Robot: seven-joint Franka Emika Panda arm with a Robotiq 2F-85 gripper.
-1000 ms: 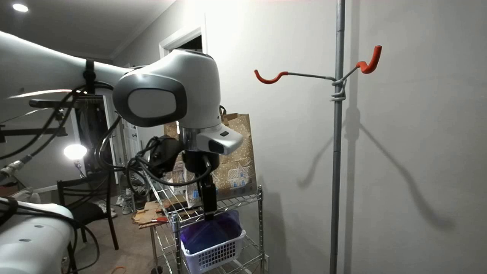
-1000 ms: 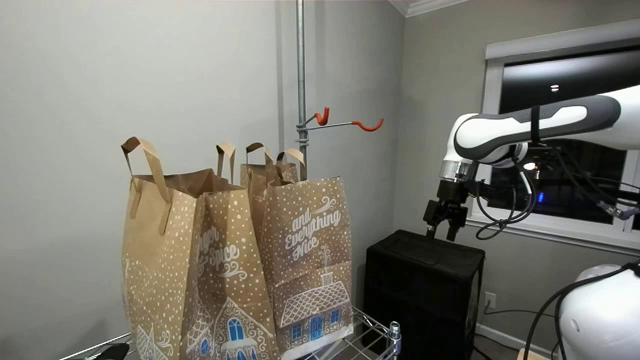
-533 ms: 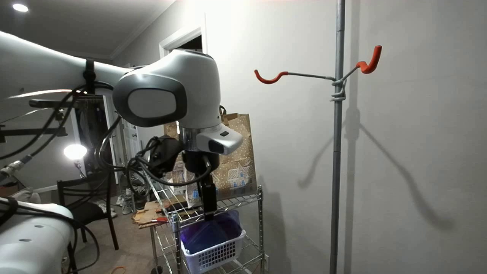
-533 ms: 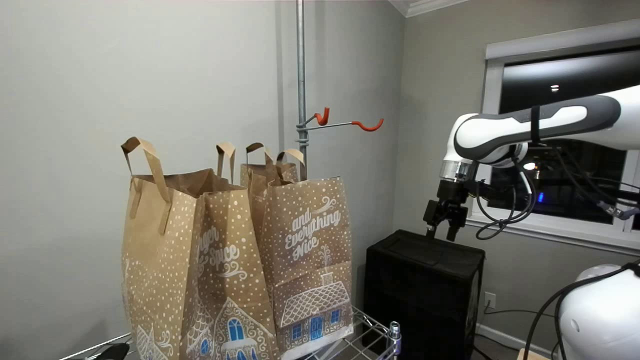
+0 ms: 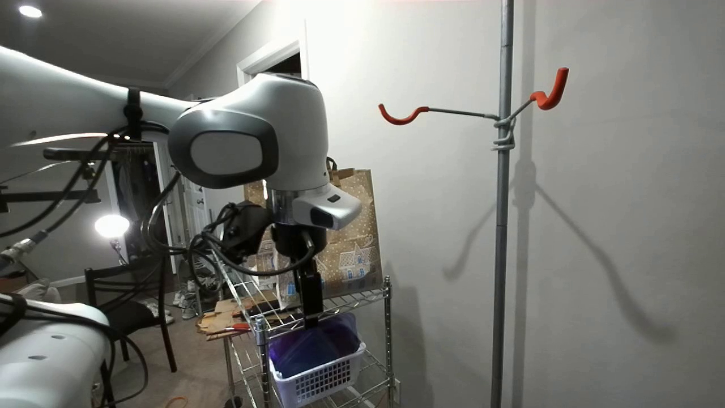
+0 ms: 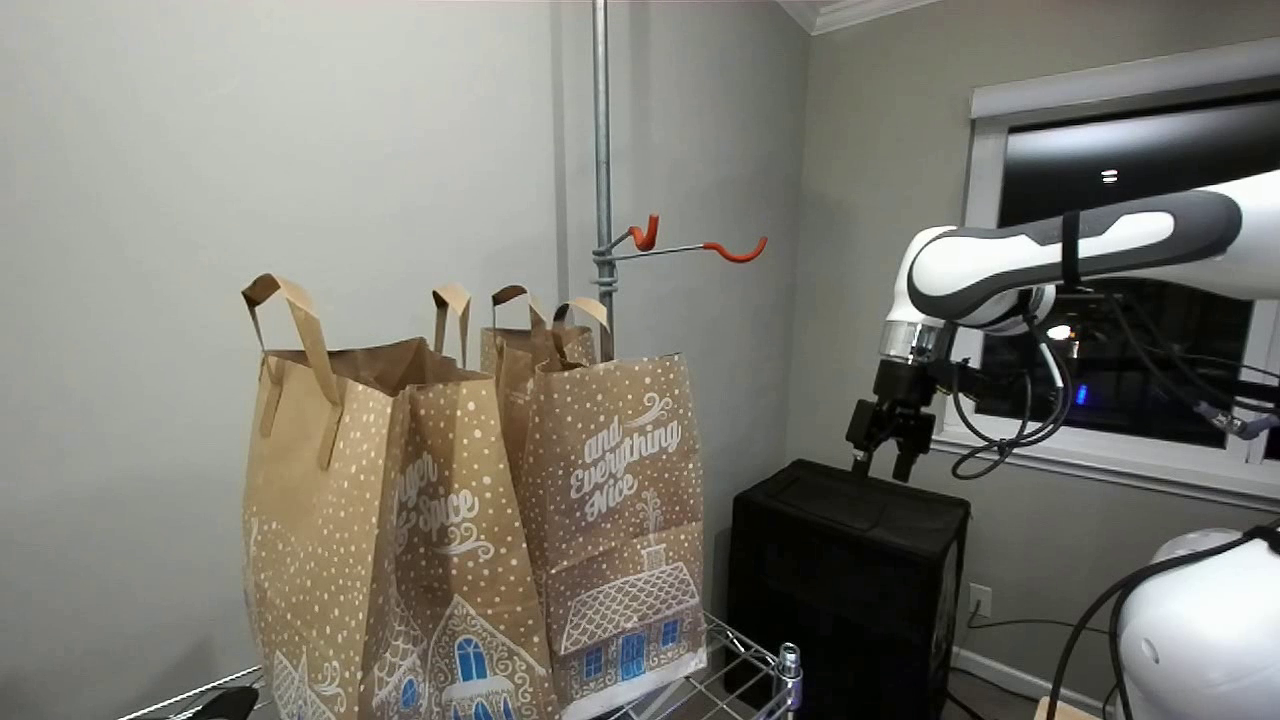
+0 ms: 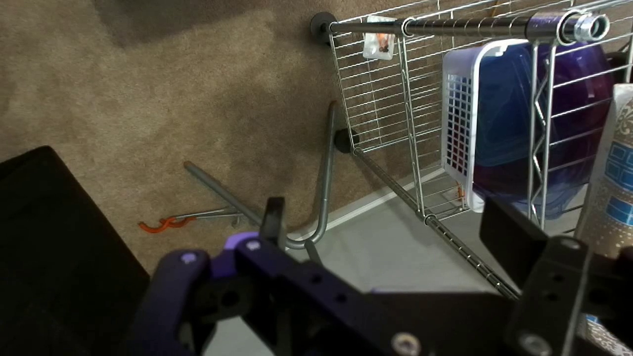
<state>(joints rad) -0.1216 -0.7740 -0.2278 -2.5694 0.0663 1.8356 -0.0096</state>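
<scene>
Wire shelf [image 7: 470, 25] stands by the wall [image 5: 442, 215], paper bags [image 6: 630, 540] on top and white basket [image 5: 322, 371] a tier below, presumably stacked to save room; gripper [image 6: 883, 469] hangs off to its side, jaws spread wide, nothing between them.

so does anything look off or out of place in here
In the wrist view, an orange-tipped hook seems to lie on the carpet by the grey legs. It looks odd because similar hooks sit high on the pole. I see no spill or damage.
</scene>
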